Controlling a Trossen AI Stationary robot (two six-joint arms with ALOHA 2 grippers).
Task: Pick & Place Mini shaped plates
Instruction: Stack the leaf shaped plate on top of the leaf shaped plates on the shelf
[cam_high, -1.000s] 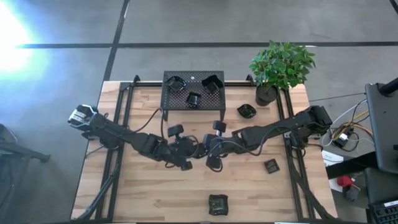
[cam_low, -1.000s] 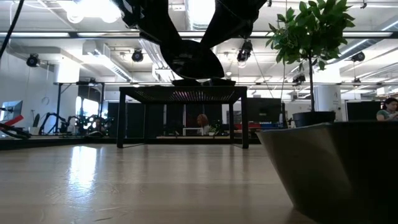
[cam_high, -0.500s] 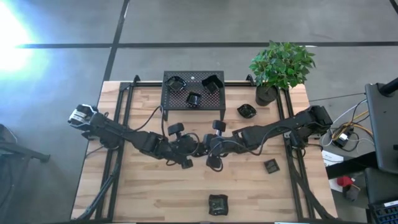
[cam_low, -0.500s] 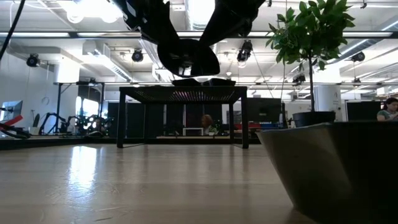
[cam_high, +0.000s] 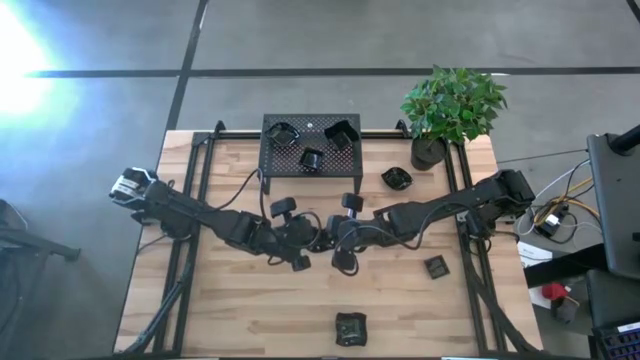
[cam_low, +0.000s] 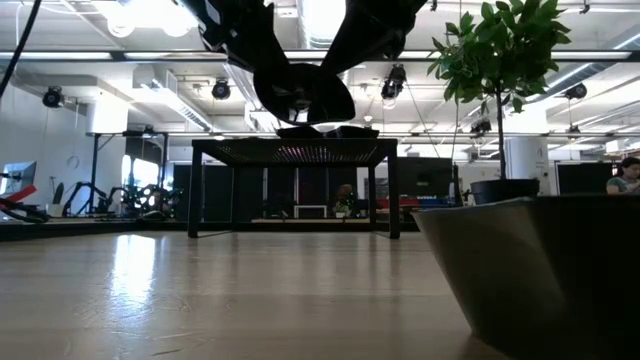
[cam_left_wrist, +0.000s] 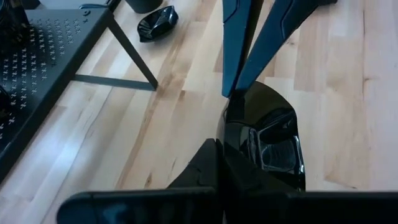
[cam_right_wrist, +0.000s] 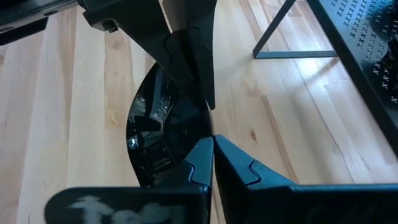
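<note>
Plates lie scattered across the pale wooden tabletop (cam_high: 240, 310): nearest is a small dark squarish dish (cam_high: 350, 327) at the near edge, and a second small dark square dish (cam_high: 436, 267) sits farther back to the right. At mid-table the left arm (cam_high: 200, 215) and right arm (cam_high: 450, 208) meet tip to tip, and a glossy black mini plate (cam_left_wrist: 264, 134) hangs between them, clear of the wood. The left jaws are clamped together on its rim at one end, and the right jaws pinch the opposite rim, so the plate's long axis seems to run left to right from one arm to the other. With both holding, whichever lets go decides who carries it. The rack looks about equally near either arm. Farther back, a dark leaf-like dish (cam_high: 397, 178) rests on the tabletop beside the dark pot of a green leafy plant (cam_high: 452, 103). Farthest, the black perforated metal rack (cam_high: 335, 160) carries three dark little dishes: one left (cam_high: 283, 133), one right (cam_high: 342, 132), one nearer the middle (cam_high: 312, 158).
</note>
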